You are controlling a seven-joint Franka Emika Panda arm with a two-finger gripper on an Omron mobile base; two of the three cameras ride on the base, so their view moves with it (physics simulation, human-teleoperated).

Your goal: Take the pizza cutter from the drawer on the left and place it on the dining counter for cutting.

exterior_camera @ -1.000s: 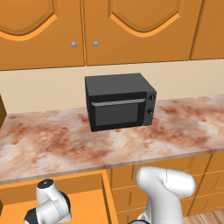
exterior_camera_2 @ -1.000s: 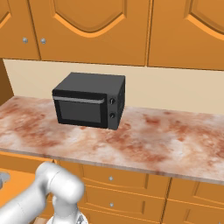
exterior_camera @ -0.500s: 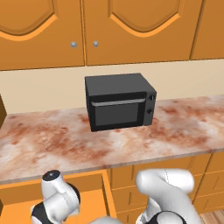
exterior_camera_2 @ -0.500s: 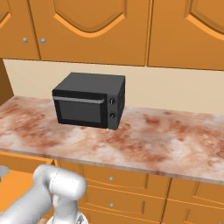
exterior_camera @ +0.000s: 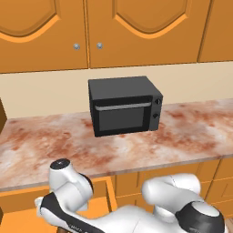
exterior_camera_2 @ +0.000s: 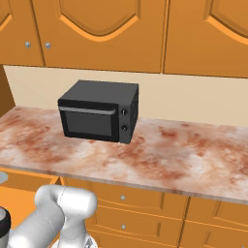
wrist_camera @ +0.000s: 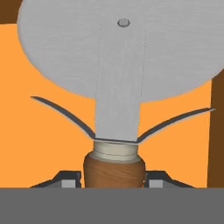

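In the hand view the pizza cutter [wrist_camera: 118,52] looms close, its round grey blade up top, a curved guard below it and a brown wooden handle [wrist_camera: 114,168] at the bottom. My gripper [wrist_camera: 112,183] is shut on that handle, one dark fingertip [wrist_camera: 68,182] on each side. Behind the cutter lies the plain orange inside of the drawer [wrist_camera: 26,131]. The drawer [exterior_camera: 98,211] stands open at the lower left of the left base view, with my arm's wrist [exterior_camera: 68,182] bent over it. The dining counter is out of view.
A black microwave [exterior_camera: 124,105] stands on the narrow marbled worktop [exterior_camera: 191,136] against the wall, under orange wall cabinets [exterior_camera: 136,32]. More orange drawers with silver knobs [exterior_camera_2: 123,197] sit under the worktop to the right. A dark wood edge [wrist_camera: 216,131] borders the drawer.
In the left base view the arm's wrist has risen and shifted slightly right above the open drawer. The worktop and the microwave have not moved.
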